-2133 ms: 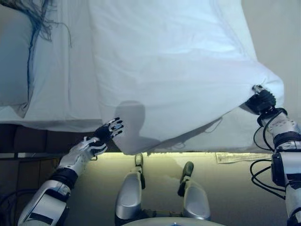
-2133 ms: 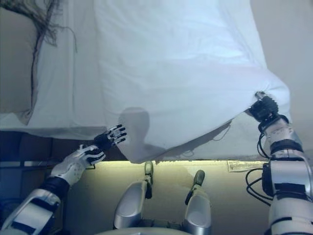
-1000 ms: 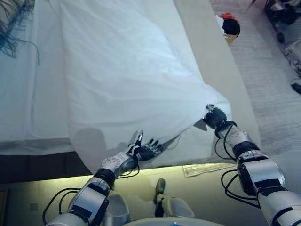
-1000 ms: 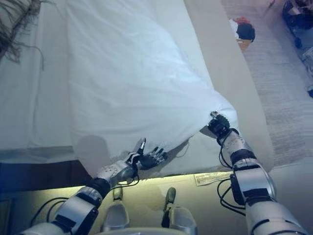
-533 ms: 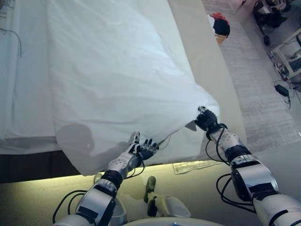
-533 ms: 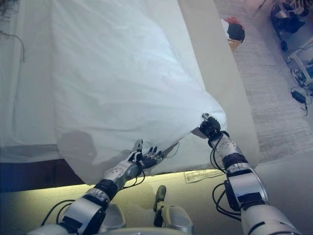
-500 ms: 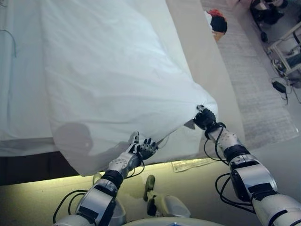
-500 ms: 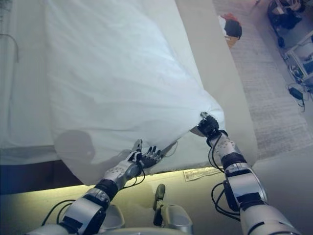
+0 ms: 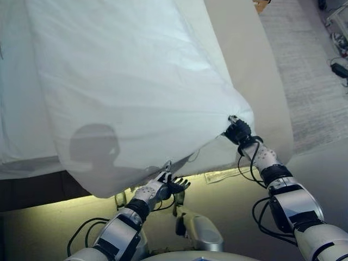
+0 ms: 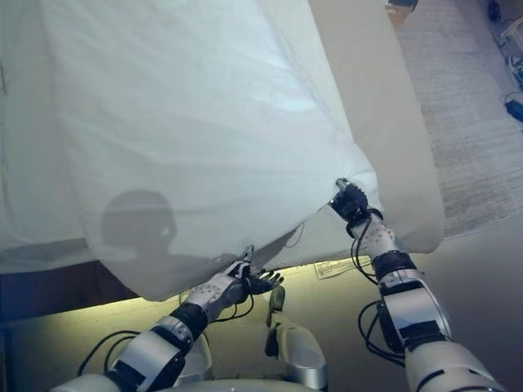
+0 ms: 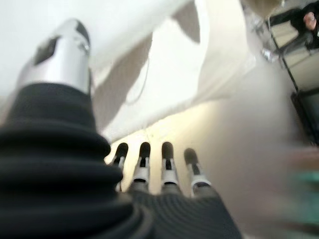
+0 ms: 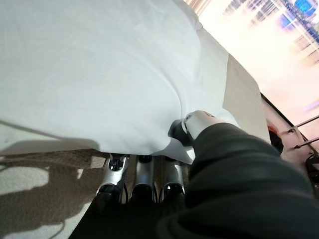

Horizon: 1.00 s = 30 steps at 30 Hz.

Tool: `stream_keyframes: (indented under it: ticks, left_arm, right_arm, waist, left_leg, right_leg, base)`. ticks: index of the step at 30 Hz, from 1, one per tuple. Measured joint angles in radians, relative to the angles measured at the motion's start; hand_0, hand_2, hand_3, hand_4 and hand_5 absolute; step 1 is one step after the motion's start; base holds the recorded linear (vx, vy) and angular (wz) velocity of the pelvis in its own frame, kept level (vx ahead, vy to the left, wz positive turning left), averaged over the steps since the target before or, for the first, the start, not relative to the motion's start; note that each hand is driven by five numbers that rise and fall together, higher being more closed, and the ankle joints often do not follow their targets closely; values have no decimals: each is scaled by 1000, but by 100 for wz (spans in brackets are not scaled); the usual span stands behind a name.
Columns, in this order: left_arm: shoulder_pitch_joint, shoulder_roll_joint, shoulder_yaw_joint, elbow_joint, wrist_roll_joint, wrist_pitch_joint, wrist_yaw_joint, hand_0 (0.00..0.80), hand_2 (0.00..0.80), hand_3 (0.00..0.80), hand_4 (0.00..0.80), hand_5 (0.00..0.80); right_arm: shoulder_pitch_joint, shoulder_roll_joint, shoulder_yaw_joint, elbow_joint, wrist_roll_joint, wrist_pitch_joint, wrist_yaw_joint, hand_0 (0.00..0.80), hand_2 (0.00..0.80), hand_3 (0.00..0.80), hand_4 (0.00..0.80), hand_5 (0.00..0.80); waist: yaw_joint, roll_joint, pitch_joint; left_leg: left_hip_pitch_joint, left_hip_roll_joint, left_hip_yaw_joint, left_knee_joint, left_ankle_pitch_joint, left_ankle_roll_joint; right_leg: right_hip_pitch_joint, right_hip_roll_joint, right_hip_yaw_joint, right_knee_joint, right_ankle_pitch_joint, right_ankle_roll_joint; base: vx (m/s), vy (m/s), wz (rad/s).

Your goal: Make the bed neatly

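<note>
A white duvet (image 9: 130, 81) lies spread over the bed, with its near edge hanging over the bed's side. My right hand (image 9: 238, 131) is shut on the duvet's near right corner and holds it lifted off the mattress. In the right wrist view the thumb (image 12: 199, 122) and fingers pinch the white cloth (image 12: 89, 64). My left hand (image 9: 163, 188) is open, fingers spread, just below the duvet's hanging near edge, and holds nothing. In the left wrist view its fingers (image 11: 143, 164) are straight, with the cloth edge (image 11: 124, 30) past them.
The beige mattress side (image 9: 255, 65) shows to the right of the duvet. Grey carpet (image 9: 310, 87) lies beyond it, with cables and gear (image 9: 340, 68) at the far right. A paper label (image 9: 225, 175) lies on the floor by the bed. The dark bed frame (image 9: 32, 190) is at the lower left.
The camera has swung, so the whole picture shifted. My left hand has moved right along the duvet's near edge and a little lower, still open. My right hand keeps hold of the corner.
</note>
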Motion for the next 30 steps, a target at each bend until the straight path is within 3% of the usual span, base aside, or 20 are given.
stream_keyframes:
  ticks: [5, 13, 21, 30]
  left_arm:
    - [21, 6, 0, 24, 0, 56, -19, 0, 0, 0, 0, 0]
    - [8, 14, -11, -7, 0, 78, -163, 0, 0, 0, 0, 0]
    - [-80, -8, -47, -158, 0, -27, -270, 0, 0, 0, 0, 0]
    - [-128, -60, -85, -191, -2, -101, -291, 0, 0, 0, 0, 0]
  right_arm:
    - [-1, -23, 0, -23, 0, 0, -9, 800, 800, 800, 800, 800]
    - [-7, -27, 0, -23, 0, 1, -8, 800, 800, 800, 800, 800]
    - [-27, -26, 0, -17, 0, 5, 1, 800, 800, 800, 800, 800]
    - [-77, -26, 5, -2, -1, 23, 4, 800, 800, 800, 800, 800]
  waist:
    - [0, 16, 11]
    - [-1, 17, 12]
    - [-26, 33, 21]
    - [-51, 55, 17]
  left_leg:
    - [0, -3, 1, -8, 0, 1]
    - [1, -6, 1, -10, 1, 1]
    - [17, -20, 4, -16, 6, 9]
    - [52, -21, 21, -17, 5, 10]
  right_leg:
    - [-1, -2, -1, -6, 0, 0]
    - [-1, -4, -1, -6, -1, -1]
    - [11, -19, 0, -3, 0, 0]
    - [33, -20, 14, 2, 0, 0]
  base:
    - [-40, 18, 0]
    - [-1, 10, 0]
    - [6, 56, 1]
    - [30, 43, -3]
